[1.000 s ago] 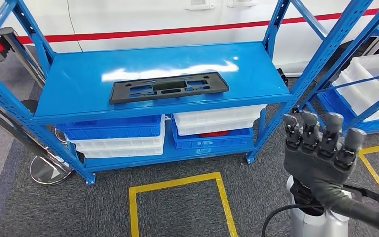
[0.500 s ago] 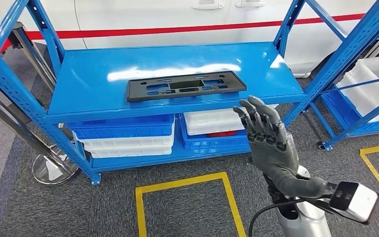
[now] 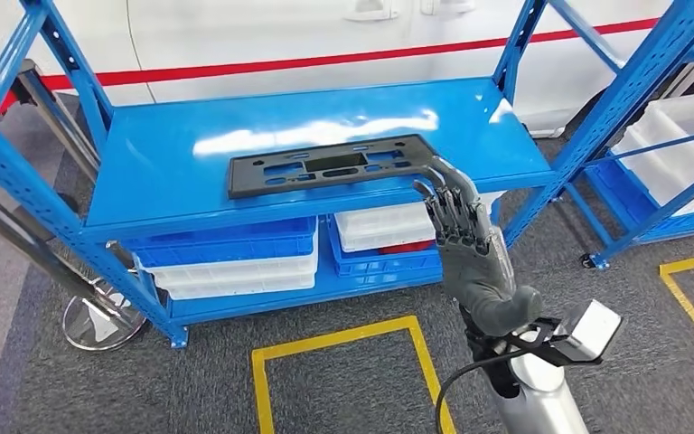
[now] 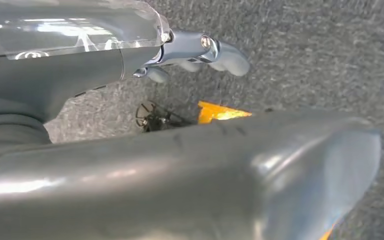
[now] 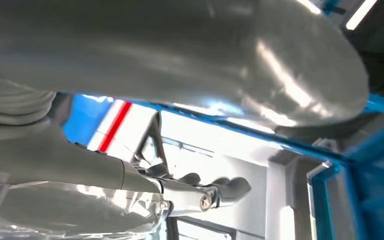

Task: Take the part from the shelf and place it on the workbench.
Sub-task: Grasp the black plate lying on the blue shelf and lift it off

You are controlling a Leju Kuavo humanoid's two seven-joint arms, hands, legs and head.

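The part is a flat black plastic plate (image 3: 330, 165) with several cut-outs, lying flat on the top board of the blue shelf (image 3: 172, 127). My right hand (image 3: 465, 235) is raised in front of the shelf's front edge, fingers stretched toward the plate's right end, holding nothing. Its fingertips (image 3: 436, 177) are at the plate's right corner; I cannot tell whether they touch it. In the right wrist view the thumb (image 5: 180, 55) and fingers (image 5: 205, 192) stand apart with shelf frame behind them. My left hand (image 4: 200, 50) hangs over grey carpet, its fingers apart and nothing in them.
White and blue bins (image 3: 235, 253) sit on the lower shelf. A second blue rack with white bins (image 3: 678, 145) stands at the right. Yellow floor tape (image 3: 343, 336) marks a box before the shelf. A round metal stand base (image 3: 99, 316) is at the left.
My right hand has swung from the right forward and slightly down to the plate's right end. The camera has shifted slightly. The plate has not moved.
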